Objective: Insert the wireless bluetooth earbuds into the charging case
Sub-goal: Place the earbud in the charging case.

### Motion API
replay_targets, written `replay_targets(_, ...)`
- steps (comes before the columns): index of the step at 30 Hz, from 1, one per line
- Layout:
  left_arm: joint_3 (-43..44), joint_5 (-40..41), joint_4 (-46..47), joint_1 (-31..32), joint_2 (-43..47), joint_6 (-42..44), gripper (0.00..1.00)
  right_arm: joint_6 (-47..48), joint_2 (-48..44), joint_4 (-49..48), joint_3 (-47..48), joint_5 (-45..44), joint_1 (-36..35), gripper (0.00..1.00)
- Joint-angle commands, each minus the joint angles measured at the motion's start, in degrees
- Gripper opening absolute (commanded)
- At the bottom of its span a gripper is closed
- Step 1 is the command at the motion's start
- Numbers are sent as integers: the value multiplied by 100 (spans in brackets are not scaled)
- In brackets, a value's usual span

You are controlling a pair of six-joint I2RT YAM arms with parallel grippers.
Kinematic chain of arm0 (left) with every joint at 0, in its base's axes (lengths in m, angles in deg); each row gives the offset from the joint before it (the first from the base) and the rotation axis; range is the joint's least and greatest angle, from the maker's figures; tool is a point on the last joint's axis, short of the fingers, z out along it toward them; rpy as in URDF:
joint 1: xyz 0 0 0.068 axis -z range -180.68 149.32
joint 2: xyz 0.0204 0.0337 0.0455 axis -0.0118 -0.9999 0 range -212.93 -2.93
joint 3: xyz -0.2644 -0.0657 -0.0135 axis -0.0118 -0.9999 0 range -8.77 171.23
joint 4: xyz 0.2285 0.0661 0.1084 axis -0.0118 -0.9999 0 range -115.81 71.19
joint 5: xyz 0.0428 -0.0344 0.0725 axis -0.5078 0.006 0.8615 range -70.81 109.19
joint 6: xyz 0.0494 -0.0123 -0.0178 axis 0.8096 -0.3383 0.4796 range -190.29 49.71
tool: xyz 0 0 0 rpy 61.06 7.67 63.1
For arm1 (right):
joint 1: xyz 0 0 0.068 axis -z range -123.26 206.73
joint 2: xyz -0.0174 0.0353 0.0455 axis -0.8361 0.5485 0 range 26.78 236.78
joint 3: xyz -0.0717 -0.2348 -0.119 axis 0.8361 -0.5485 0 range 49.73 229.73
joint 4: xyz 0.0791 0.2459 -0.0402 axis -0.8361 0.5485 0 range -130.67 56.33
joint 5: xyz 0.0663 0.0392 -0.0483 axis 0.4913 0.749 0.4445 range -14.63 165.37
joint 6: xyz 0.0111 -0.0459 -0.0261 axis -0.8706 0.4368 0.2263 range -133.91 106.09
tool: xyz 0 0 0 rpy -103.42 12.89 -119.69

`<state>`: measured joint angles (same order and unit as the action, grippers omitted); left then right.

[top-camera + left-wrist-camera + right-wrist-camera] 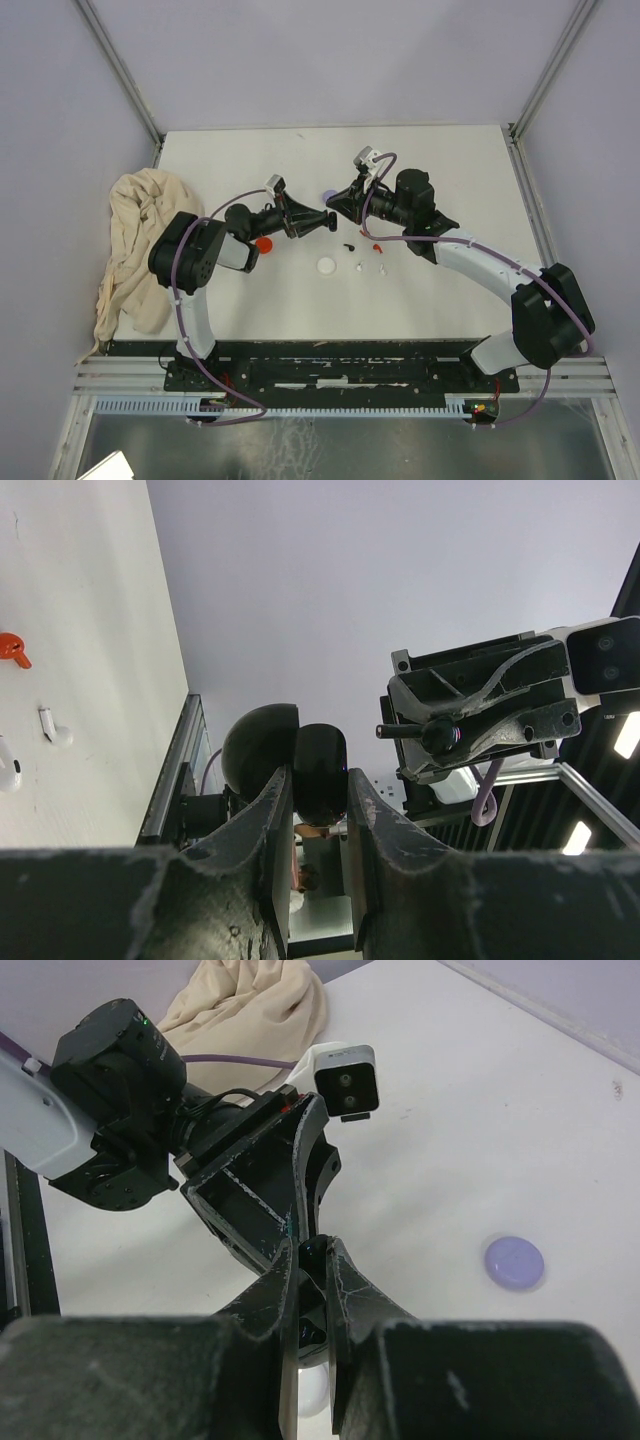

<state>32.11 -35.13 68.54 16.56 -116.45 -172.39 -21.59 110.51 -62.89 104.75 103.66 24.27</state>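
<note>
**Fig.** Both arms meet tip to tip above the middle of the counter, a little toward its far edge.

- **Left jaws:** clamped shut on the black case, held clear of the counter. The black dome touching it is prob. its open lid; we cannot confirm.
- **Right jaws:** all but closed. Something dark sits in the slit, but we cannot tell if it is an earbud.
- **Key relation:** the case lies just to the near side of the right jaws' tips, w/ the tips nearly touching. We judge any insertion runs along that line. If an earbud is held, its stem axis is not readable.
- **Loose earbuds:** the black earbud, red earbud and white earbuds lie on the counter toward the near edge from the meeting point. They are below the right arm, so nearer to it.
- **Hidden or unclear:** the case's sockets face away from both wrist views. No lilac earbuds are made out, only the lilac disc toward the far edge.
</note>
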Motion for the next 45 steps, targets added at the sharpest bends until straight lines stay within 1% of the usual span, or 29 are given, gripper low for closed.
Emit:
replay_targets(1, 196, -199, 1166, 48, 203, -143, 3, 9, -19, -189, 85, 206, 30, 1)
replay_targets(30, 346, -278, 1168, 61, 444, -222, 3, 17, 97, -147, -126, 497, 116, 2)
replay_targets(45, 385, -276, 1167, 60, 521, -248, 3, 64, 48, -83, -188, 464, 148, 2)
